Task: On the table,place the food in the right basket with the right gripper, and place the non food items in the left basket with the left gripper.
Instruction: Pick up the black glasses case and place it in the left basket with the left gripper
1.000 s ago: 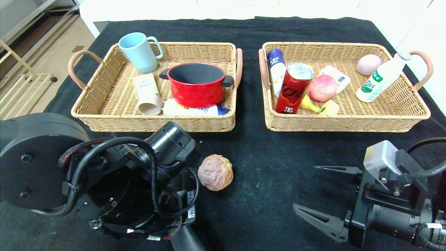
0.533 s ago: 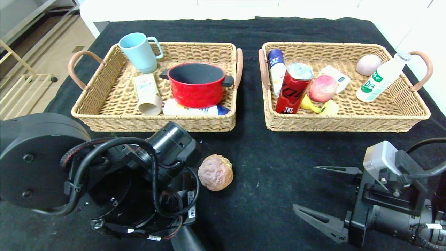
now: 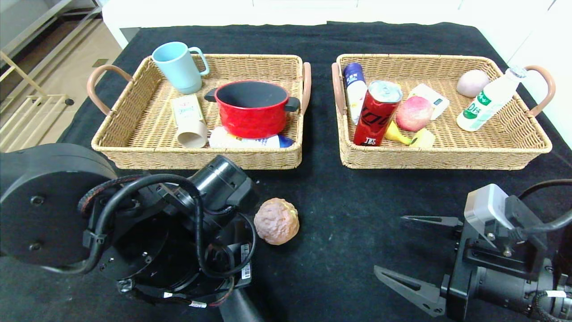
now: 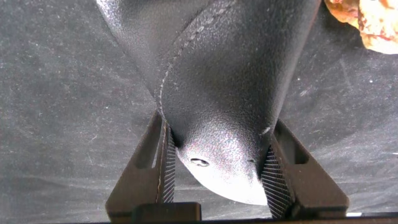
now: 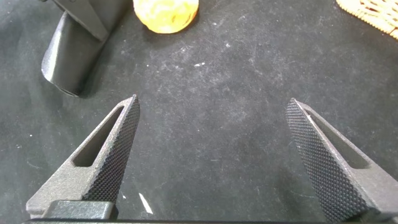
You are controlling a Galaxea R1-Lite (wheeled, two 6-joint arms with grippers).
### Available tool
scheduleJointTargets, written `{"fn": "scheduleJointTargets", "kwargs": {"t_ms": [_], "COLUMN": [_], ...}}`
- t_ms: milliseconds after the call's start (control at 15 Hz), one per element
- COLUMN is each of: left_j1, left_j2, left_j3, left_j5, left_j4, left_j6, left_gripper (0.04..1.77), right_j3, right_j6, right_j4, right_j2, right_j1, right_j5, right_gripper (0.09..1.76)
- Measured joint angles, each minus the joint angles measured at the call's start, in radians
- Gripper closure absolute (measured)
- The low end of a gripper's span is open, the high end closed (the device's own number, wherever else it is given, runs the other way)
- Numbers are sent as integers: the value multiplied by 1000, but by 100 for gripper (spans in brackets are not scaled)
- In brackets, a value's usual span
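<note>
A round, rough brown bun (image 3: 276,221) lies on the black cloth in front of the left basket (image 3: 196,157); it also shows as the bun (image 5: 166,12) in the right wrist view. My left gripper (image 4: 217,124) is shut on a black, grainy, rounded object (image 4: 217,74), which rests low on the cloth. In the head view the left wrist hides those jaws, and only the object's end (image 3: 237,309) shows. My right gripper (image 3: 389,243) hovers open over bare cloth at the front right, and the same gripper (image 5: 212,102) has nothing between its fingers.
The left basket holds a blue mug (image 3: 178,66), a red pot (image 3: 251,108), a paper cup (image 3: 191,133) and a packet. The right basket (image 3: 447,161) holds a red can (image 3: 376,114), an apple (image 3: 414,113), a white bottle (image 3: 489,100) and more. Both stand behind the arms.
Almost nothing has moved. My right gripper has sunk slightly toward the front edge; the left arm, its black object and the bun stay put.
</note>
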Motion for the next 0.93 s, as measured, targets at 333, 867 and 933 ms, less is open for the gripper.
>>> {"fn": "scheduleJointTargets", "kwargs": {"t_ms": [333, 867, 933], "left_j1": [-1, 2, 4], "left_j2": [-74, -196, -206], "left_j3": [-6, -21, -33], "left_j5": [0, -1, -1], "left_j4": [13, 14, 13], "left_j6": [5, 49, 56], "left_gripper": [100, 101, 101], "right_j3": [3, 5, 5], "right_j6": [1, 0, 1], "right_j4": [1, 1, 1], "right_j2": [5, 10, 10], "right_j1": [2, 7, 8], "right_j5": [0, 0, 0], "right_gripper": [14, 14, 14]}}
